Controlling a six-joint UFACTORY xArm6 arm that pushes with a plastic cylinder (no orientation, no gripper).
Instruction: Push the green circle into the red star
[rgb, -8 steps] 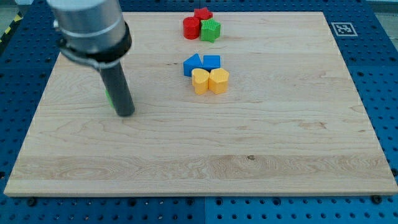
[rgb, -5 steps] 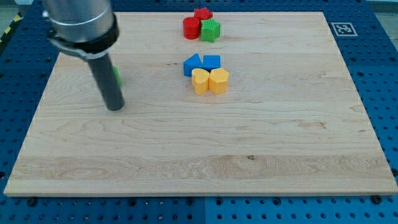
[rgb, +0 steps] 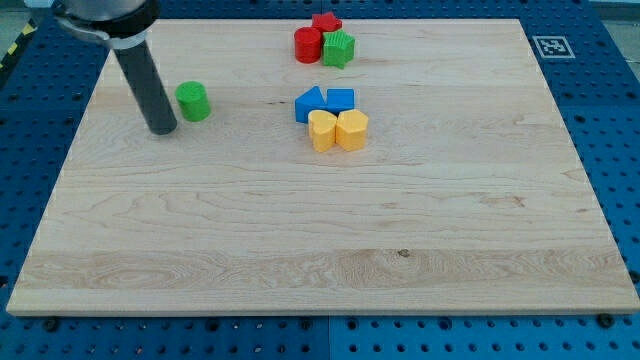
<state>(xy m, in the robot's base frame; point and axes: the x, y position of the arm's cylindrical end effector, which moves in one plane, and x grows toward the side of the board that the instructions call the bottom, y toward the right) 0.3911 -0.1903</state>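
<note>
Since the earlier frames the rod has swung toward the view's upper left, uncovering the green circle (rgb: 193, 101), which it had been hiding almost entirely. My tip (rgb: 162, 129) now rests on the counter (rgb: 330, 240) just to the view's left of that green circle and slightly below it, with a narrow strip of bare wood between them, so the two look apart rather than touching. No jaws exist on this arm; it ends in the plain dark rod and has hold of nothing. That green circle stands upright on the left part of the counter, well apart from the other blocks. Near the view's top, about the middle of the board's width, sits a tight cluster: the red star (rgb: 326, 22) at the back, a red cylinder (rgb: 307, 45) in front of it to the left, and a green star-like block (rgb: 339, 48) to the right, all seemingly touching. Below them lies a second group: a blue triangle-like block (rgb: 310, 104) beside a blue block (rgb: 341, 99), with two yellow blocks pressed together beneath, the left yellow block (rgb: 322, 131) and the right yellow block (rgb: 352, 130). A printed marker tag (rgb: 551, 46) sits at the counter's upper right corner.
</note>
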